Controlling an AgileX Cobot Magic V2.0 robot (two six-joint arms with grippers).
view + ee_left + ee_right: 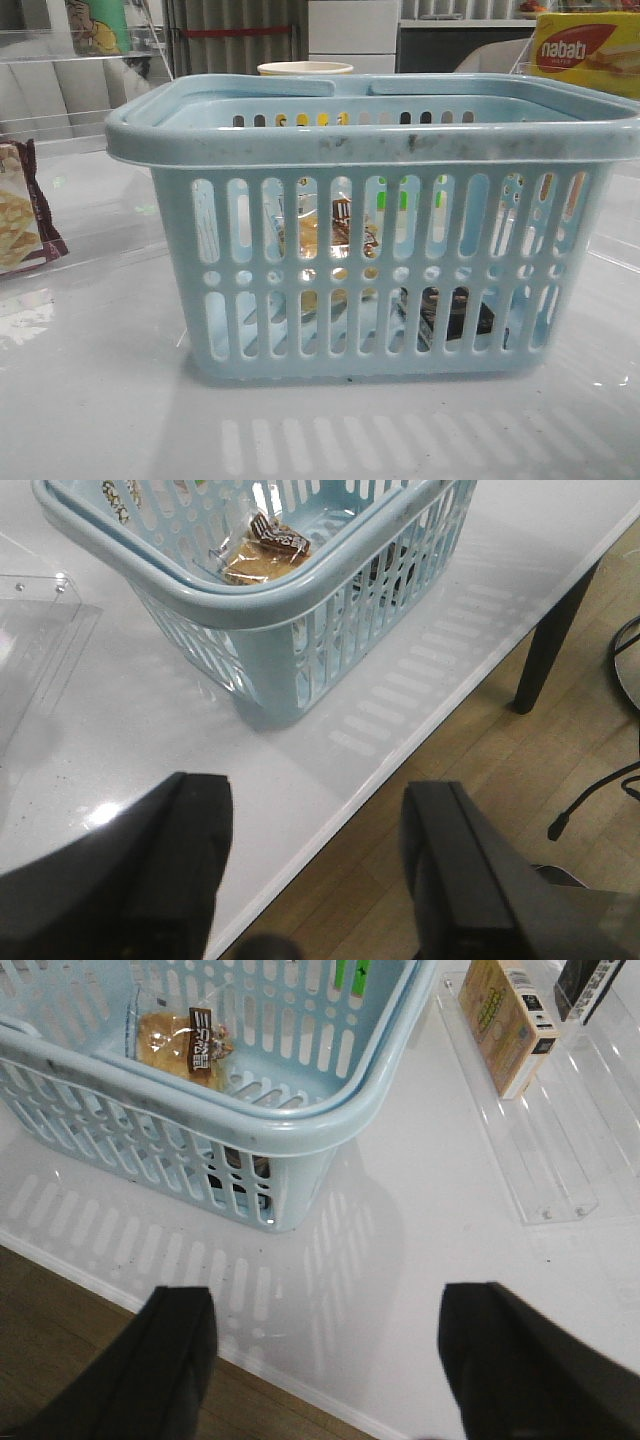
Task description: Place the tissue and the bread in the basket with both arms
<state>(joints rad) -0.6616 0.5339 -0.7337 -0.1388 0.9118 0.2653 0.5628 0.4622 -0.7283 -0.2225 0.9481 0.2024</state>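
the basket point(370, 140) is open on top; bare table point(100, 400) lies on its near side.

Glossy white worktop point(90, 400) with dark leg point(548, 650) on wood-plank floor point(500, 780), black cable point(590, 800) lying on it, grey curtain point(235, 35) and white drawer unit point(352, 30) behind, clear acrylic rack point(540, 1150) on the worktop.

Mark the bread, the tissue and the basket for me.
bread point(180, 1040): right wrist view, on the golden-brown loaf beside its dark label.
tissue point(455, 312): front view, dark packet seen through the slots.
basket point(380, 145): front view, near rim.
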